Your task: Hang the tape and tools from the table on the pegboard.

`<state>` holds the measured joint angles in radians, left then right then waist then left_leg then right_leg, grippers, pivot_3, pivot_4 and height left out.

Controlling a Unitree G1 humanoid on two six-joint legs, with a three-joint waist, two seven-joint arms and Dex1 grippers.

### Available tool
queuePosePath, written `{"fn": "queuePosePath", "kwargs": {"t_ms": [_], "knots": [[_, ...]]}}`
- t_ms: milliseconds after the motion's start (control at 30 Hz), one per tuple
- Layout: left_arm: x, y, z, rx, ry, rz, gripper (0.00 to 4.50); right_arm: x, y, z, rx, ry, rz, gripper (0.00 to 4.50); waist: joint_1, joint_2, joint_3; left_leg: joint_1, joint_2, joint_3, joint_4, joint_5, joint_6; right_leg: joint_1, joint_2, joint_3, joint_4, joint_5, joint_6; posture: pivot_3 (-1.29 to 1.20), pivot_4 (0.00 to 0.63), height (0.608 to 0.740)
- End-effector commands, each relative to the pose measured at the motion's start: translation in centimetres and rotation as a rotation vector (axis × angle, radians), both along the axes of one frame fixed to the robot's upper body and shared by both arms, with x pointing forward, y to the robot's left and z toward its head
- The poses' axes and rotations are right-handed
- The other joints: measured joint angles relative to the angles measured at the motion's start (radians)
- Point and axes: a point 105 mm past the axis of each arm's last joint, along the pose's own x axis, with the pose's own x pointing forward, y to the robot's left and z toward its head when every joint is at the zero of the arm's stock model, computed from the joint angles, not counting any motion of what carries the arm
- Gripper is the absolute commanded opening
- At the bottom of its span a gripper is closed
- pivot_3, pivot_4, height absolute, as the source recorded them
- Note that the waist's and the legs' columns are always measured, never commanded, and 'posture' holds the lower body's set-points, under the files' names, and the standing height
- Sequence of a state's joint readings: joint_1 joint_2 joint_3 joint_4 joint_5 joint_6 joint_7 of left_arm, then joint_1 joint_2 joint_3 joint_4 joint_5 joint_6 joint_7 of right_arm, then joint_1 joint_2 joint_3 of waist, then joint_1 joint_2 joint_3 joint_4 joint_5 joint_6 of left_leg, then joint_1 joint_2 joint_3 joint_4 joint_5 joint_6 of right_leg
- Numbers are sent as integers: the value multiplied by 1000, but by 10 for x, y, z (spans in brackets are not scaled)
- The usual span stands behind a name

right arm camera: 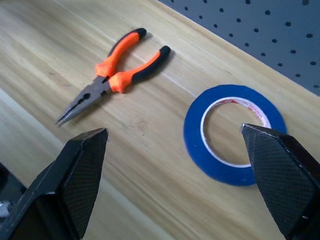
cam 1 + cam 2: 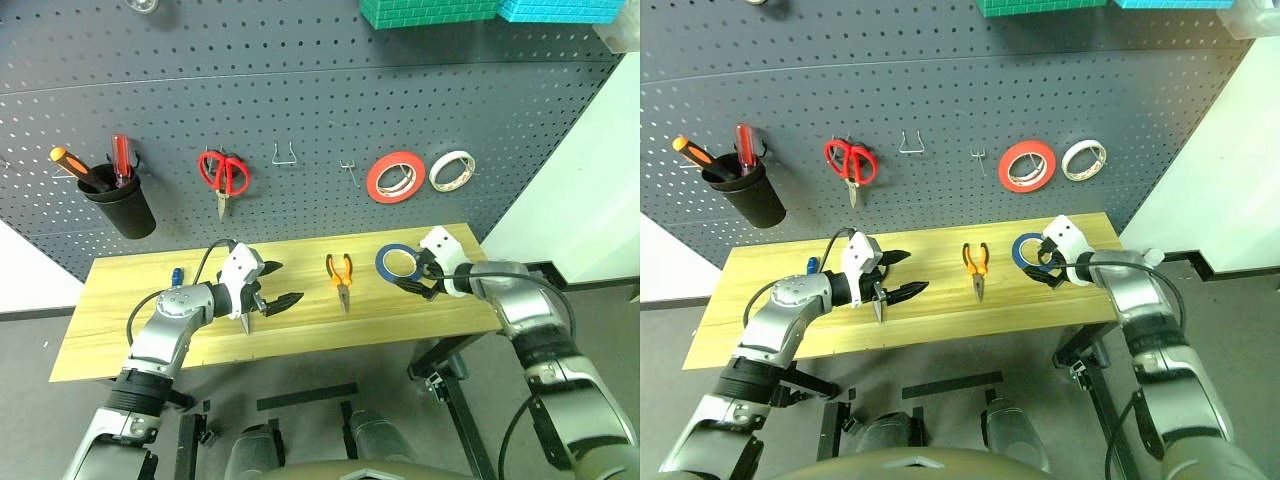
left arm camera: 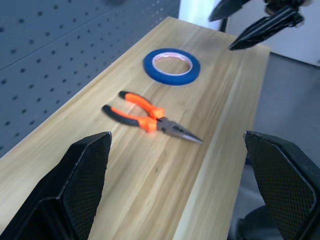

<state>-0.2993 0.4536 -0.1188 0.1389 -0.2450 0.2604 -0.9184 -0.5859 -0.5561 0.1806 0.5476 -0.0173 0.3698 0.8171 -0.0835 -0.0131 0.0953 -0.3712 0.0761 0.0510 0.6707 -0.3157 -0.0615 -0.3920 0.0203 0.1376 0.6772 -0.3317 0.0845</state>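
Left eye view: tape [image 2: 398, 263] and pliers [image 2: 341, 277] are left unhung on the table [image 2: 120, 340]; both claws are spread, empty.

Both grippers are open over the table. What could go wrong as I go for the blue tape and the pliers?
The blue tape roll lies flat on the table, so the right gripper may struggle to get a finger under it and could push it instead. The pliers also lie flat, close by; a nudged roll could knock them.
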Motion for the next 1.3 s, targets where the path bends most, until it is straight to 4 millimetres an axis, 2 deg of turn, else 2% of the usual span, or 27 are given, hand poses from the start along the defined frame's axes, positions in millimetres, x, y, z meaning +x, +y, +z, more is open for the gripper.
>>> {"fn": "queuePosePath", "kwargs": {"t_ms": [33, 267, 467, 800, 967, 1133, 1300], "knots": [[2, -6, 1, 27, 45, -46, 4455, 17, 6, 3, -74, 22, 17, 4500, -11, 1, 3, 0, 0, 0, 0, 0, 0, 0, 0, 0, 0, 0, 0, -32, 124, 740], [16, -11, -1, 53, 30, -48, 4455, 36, 11, -4, -169, 32, 6, 4500, -15, 2, 22, 0, 0, -1, 0, 0, 0, 0, 0, 0, 1, 0, 0, 6, 166, 740], [24, -11, -6, 49, 34, -8, 4455, 40, 19, -12, -248, 47, 21, 4500, -14, 6, 46, -1, 1, -1, 6, 1, -2, -1, 0, 0, 5, 0, 0, 34, 189, 740], [32, -2, -14, 45, 22, 98, 4455, 47, 32, -13, -258, 4, -3, 4500, -10, 6, 80, -2, 2, -1, 9, 1, -2, -1, -1, -1, 8, 0, 0, 71, 221, 740], [33, -3, -8, 26, -3, 120, 4455, 50, 34, -10, -223, -1, -36, 4500, -6, 5, 109, -2, 2, -1, 9, 1, -2, -1, -1, -1, 8, 0, 0, 86, 260, 740], [31, 3, 1, 17, -25, 138, 4455, 53, 30, -4, -175, -2, -75, 4500, 13, 5, 150, -2, 3, -1, 10, 1, -2, -4, -2, -1, 9, 0, 0, 100, 326, 740], [26, 4, 10, 16, -37, 129, 4455, 54, 24, 1, -168, -6, -100, 4500, 18, 3, 190, -3, 7, 0, 10, 1, -2, -7, -4, -1, 12, 0, 0, 95, 351, 740]]}}
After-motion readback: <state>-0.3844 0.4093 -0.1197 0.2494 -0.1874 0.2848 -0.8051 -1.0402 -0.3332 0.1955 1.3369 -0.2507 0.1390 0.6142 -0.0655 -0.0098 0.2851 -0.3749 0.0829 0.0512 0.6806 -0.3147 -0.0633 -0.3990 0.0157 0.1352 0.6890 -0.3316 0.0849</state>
